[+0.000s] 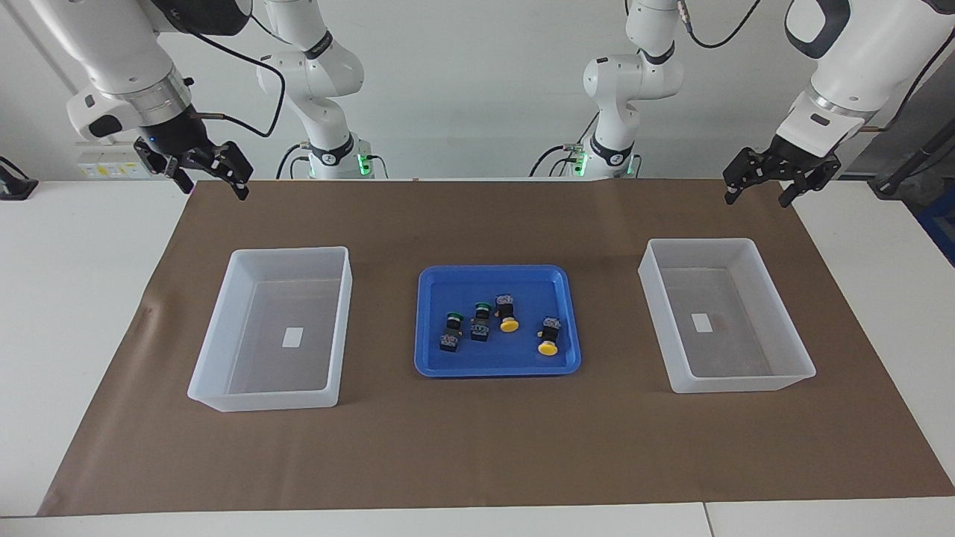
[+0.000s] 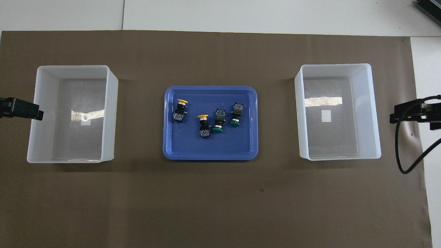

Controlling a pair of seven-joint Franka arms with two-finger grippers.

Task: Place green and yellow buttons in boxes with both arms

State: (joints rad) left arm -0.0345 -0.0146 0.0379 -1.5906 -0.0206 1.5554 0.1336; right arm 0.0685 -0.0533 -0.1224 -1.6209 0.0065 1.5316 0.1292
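Four buttons lie in the blue tray (image 1: 492,270) at mid-table: two green-capped (image 1: 451,332) (image 1: 481,321) and two yellow-capped (image 1: 508,314) (image 1: 549,338). In the overhead view the yellow ones (image 2: 180,110) (image 2: 204,126) lie toward the left arm's end and the green ones (image 2: 218,121) (image 2: 236,114) toward the right arm's. One empty translucent box (image 1: 216,335) (image 2: 334,65) stands at the right arm's end, the other (image 1: 701,242) (image 2: 74,67) at the left arm's. My right gripper (image 1: 211,186) (image 2: 394,115) and left gripper (image 1: 757,198) (image 2: 34,112) hang open and empty, raised at the middle of the mat's two ends, just outside the boxes.
A brown mat (image 1: 477,447) covers the table under the tray and both boxes. White tabletop (image 1: 74,298) shows at both ends. A black cable (image 2: 410,162) loops from the right arm over the mat's edge.
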